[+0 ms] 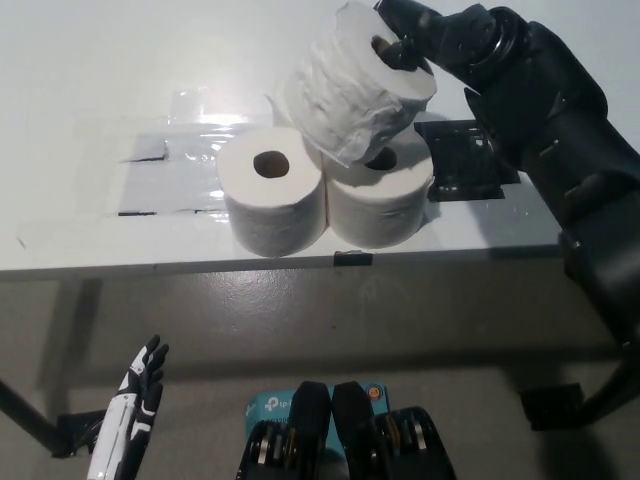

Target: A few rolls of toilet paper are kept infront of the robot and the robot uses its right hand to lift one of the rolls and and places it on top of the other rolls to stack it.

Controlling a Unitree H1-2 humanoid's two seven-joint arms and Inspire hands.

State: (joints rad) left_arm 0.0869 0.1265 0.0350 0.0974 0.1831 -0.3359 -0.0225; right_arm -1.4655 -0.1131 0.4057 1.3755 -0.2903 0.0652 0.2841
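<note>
Up at the top of the view, the black right hand (425, 35) grips a rumpled white toilet paper roll (355, 80), fingers hooked into its cardboard core and around its upper end. That roll hangs tilted in the air, its wrinkled side turned toward the camera, right over the group of rolls standing on the table. Whether its lower edge touches them, I cannot tell.

Just below the hand stands a smooth white toilet paper roll (385, 200), upright, core hole partly covered by the lifted one. Below and to the left of the hand is a second smooth white toilet paper roll (272, 195), also upright, pressed side to side against its neighbour. A sliver of another white roll (272, 108) peeks out behind the held one.

Under it all lies the pale white table (90, 60), with a sheet of clear glossy plastic film (165, 165) spread left of the rolls. A flat black square plate (462, 160) sits directly beneath the right forearm, beside the right-hand roll. Beyond the table's near edge is a grey-brown floor (300, 310).

The black forearm rises from the right edge and angles up and leftward, wrist bent over the rolls. The white left hand (140, 385) rests far down at lower left, below table level, fingers loosely spread, holding nothing.
</note>
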